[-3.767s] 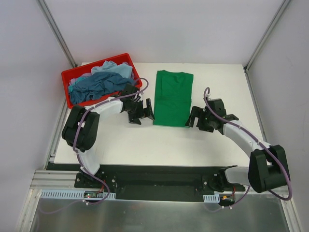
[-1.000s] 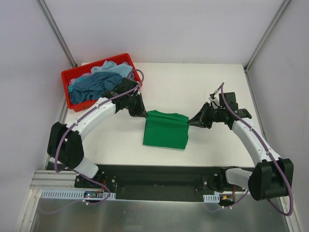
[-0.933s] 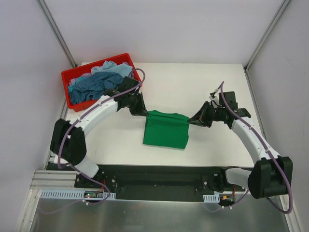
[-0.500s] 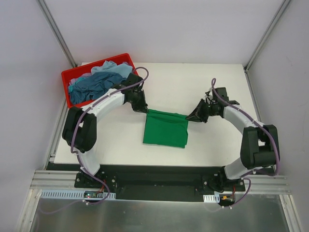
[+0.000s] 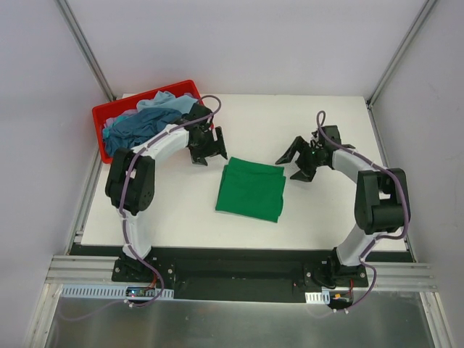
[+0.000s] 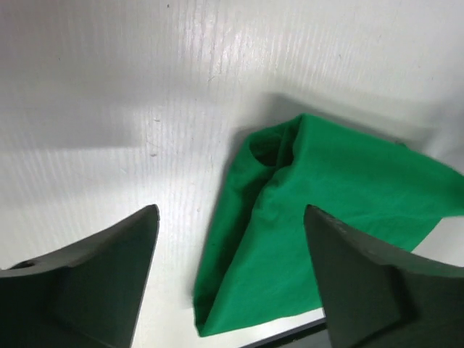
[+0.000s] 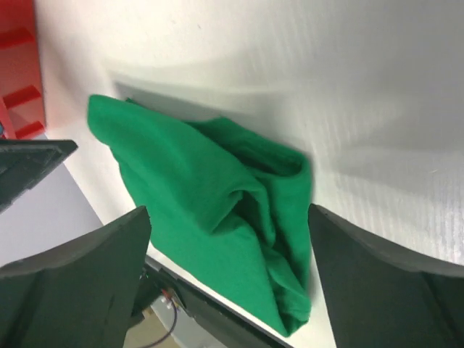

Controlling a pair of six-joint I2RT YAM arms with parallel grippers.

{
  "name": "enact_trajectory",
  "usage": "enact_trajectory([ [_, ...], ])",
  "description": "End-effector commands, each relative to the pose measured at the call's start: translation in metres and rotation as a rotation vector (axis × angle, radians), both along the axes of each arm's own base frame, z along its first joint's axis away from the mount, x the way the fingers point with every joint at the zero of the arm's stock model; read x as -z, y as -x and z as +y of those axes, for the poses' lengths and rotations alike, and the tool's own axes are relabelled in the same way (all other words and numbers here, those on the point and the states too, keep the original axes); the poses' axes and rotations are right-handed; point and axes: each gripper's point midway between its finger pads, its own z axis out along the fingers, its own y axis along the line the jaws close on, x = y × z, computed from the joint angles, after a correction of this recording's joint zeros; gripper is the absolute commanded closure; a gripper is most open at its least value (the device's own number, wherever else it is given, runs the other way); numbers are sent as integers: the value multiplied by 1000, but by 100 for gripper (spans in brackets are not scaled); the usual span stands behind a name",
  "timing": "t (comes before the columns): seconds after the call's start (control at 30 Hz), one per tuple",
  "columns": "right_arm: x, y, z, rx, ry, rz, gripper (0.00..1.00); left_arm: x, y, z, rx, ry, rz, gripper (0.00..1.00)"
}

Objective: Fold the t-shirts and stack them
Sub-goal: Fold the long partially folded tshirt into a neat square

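A bright green t-shirt (image 5: pixel 251 190) lies folded in half on the white table (image 5: pixel 254 130); it shows in the left wrist view (image 6: pixel 319 217) and the right wrist view (image 7: pixel 217 210). My left gripper (image 5: pixel 207 148) is open and empty just off its far left corner. My right gripper (image 5: pixel 297 161) is open and empty just off its far right corner. A dark teal-blue t-shirt (image 5: pixel 145 129) and a pale blue t-shirt (image 5: pixel 172 103) lie crumpled in the red bin (image 5: pixel 109 110).
The red bin stands at the table's far left corner, close behind my left arm. Grey walls and metal posts (image 5: pixel 87 51) enclose the table. The black base rail (image 5: pixel 239 268) runs along the near edge.
The green shirt was flat and long; both grippers folded its near half toward the far edge. Now both have let go, opened, and drawn back a little.
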Motion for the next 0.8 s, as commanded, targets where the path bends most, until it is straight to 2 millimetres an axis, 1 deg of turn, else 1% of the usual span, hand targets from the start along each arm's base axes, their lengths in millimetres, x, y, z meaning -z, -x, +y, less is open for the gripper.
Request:
enact_trajectory([
  [0.0, -47, -23, -2, -23, 56, -190, 4, -52, -4, -1, 23, 38, -113, 10],
  [0.03, -57, -18, -1, -35, 78, -222, 4, -59, 1, -3, 33, 49, -124, 3],
  [0.07, -63, -10, 3, -56, 81, -244, 4, -63, 7, -5, 43, 62, -127, 1],
  [0.13, -74, 6, 15, -98, 57, -284, 4, -72, 21, -18, 91, 105, -132, 1],
  [0.17, -77, 14, 23, -116, 34, -295, 4, -72, 29, -25, 112, 119, -125, 1],
  [0.2, -77, 24, 30, -129, 8, -292, 4, -72, 36, -33, 135, 131, -121, 1],
  [0.23, -76, 30, 37, -134, -15, -291, 4, -70, 43, -40, 157, 143, -110, 1],
  [0.3, -75, 32, 48, -136, -47, -289, 4, -63, 57, -56, 191, 148, -89, 1],
  [0.33, -76, 29, 53, -142, -57, -294, 4, -59, 61, -61, 202, 147, -81, 1],
  [0.4, -68, 17, 55, -137, -42, -294, 4, -48, 68, -67, 218, 140, -53, 1],
  [0.47, -50, 2, 51, -112, 10, -270, 4, -33, 71, -68, 218, 105, -45, 1],
  [0.53, -35, -9, 49, -96, 43, -241, 4, -17, 78, -68, 226, 86, -15, 1],
  [0.67, -1, -17, 52, -135, 72, -154, 4, 16, 94, -68, 235, 65, 36, 1],
  [0.7, 12, -17, 52, -139, 79, -121, 4, 24, 99, -67, 243, 63, 56, 1],
  [0.77, 25, -17, 52, -136, 93, -91, 4, 39, 103, -61, 227, 26, 79, 1],
])
